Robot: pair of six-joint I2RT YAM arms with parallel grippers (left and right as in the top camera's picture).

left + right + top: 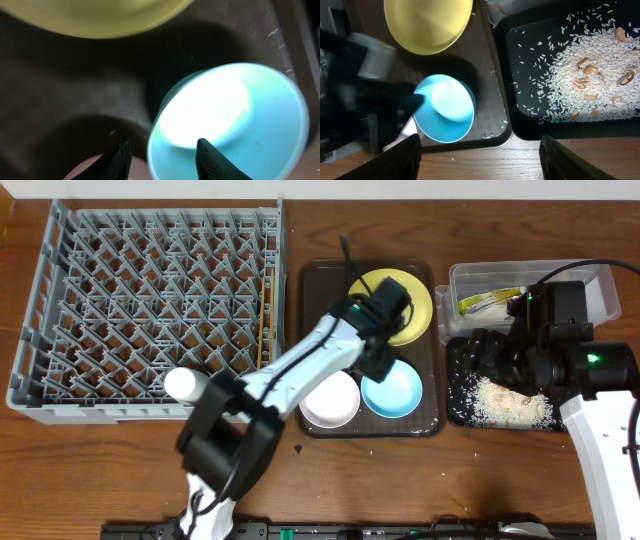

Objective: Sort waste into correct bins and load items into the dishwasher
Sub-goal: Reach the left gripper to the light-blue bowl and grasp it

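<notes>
Where the left arm (310,360) reaches in over the dark brown serving tray (428,412), the left gripper (162,159) sits low at the light blue bowl (235,115), fingers (207,160) apart and straddling the bowl's rim, one inside the bowl and one outside; whether either one touches the rim cannot be told. Just left of that bowl, in the tray's near part, stands the white bowl (330,400), the two close side by side. To the right of the serving tray, just beside it, lies the shallow black tray (520,125), with white rice scraps (580,70) spread over its floor and a few tan curled bits (625,77) among them. The right gripper (482,162) hangs above this tray's left side, its fingers (400,160) spread wide with nothing between them. Farther back on the serving tray rests the round yellow plate (415,295), partly hidden under the left arm. Behind the black tray is the clear plastic tub (600,290), and the yellow-green snack wrapper (485,300) lies inside it. On the left the grey dish rack (60,310) runs from the near to the far part of the table (480,480), and the wooden chopsticks (266,310) lie along its right edge, among the pegs
</notes>
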